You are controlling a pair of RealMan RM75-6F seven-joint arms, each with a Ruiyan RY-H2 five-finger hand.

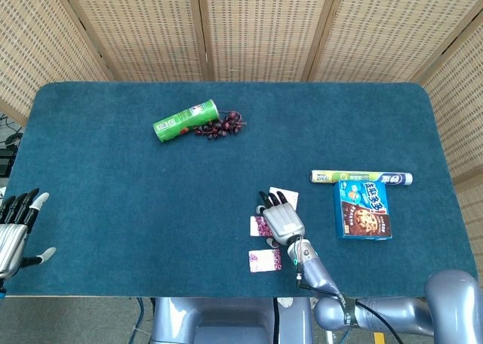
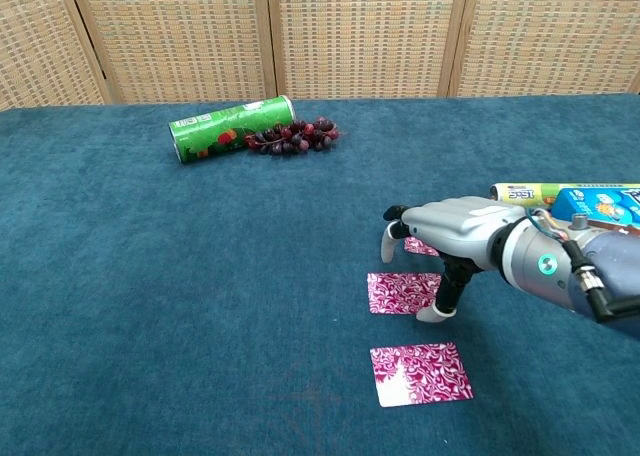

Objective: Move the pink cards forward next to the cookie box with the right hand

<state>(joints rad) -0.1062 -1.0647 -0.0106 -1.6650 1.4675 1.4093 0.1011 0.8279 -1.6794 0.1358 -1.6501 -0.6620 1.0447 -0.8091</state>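
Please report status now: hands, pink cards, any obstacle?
Right hand over middle pink card, holding nothing. Left hand idle, open. Cookie box path unobstructed.

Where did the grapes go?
The grapes lie at the far left-center of the table in the head view, touching the open end of the green can.

Three pink cards [image 2: 421,373], one cookie box [image 1: 363,210]

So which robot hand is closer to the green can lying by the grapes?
The right hand. It hovers over the pink cards, nearer the robot and to the right of the green can. The left hand sits at the table's far left edge, farther from the can.
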